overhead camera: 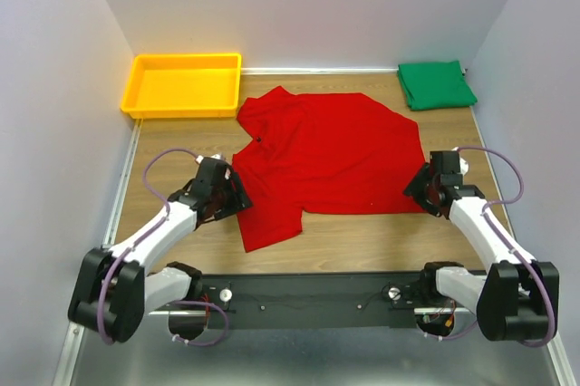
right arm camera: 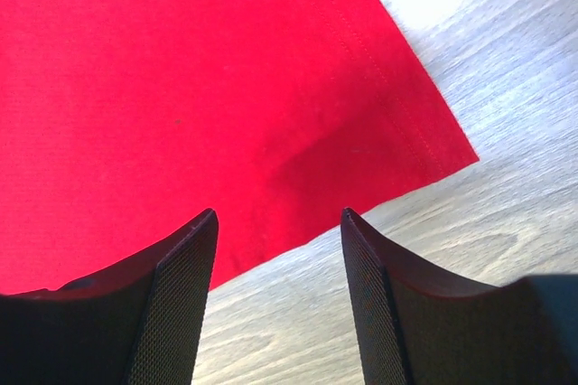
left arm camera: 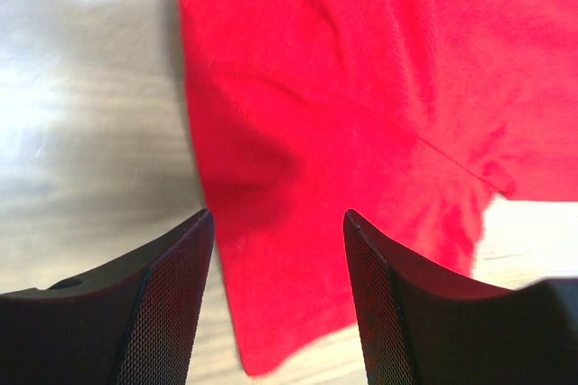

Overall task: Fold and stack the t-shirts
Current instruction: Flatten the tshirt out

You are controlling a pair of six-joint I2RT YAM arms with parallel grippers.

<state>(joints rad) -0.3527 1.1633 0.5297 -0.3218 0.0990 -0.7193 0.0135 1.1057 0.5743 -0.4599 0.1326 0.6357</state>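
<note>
A red t-shirt [overhead camera: 331, 155] lies spread on the wooden table, one sleeve reaching toward the near edge. A green t-shirt [overhead camera: 436, 85] sits folded at the back right. My left gripper [overhead camera: 237, 196] hovers at the shirt's left edge, jaws open, with red cloth [left arm camera: 298, 177] showing between and beyond them. My right gripper [overhead camera: 419, 188] is at the shirt's near right corner. It is open, with the hem [right arm camera: 379, 87] just ahead of its fingertips and bare wood between them. Neither gripper holds anything.
A yellow plastic tray [overhead camera: 145, 96] stands at the back left. Grey walls close in the table on the left, right and back. A black rail [overhead camera: 317, 300] with the arm bases runs along the near edge.
</note>
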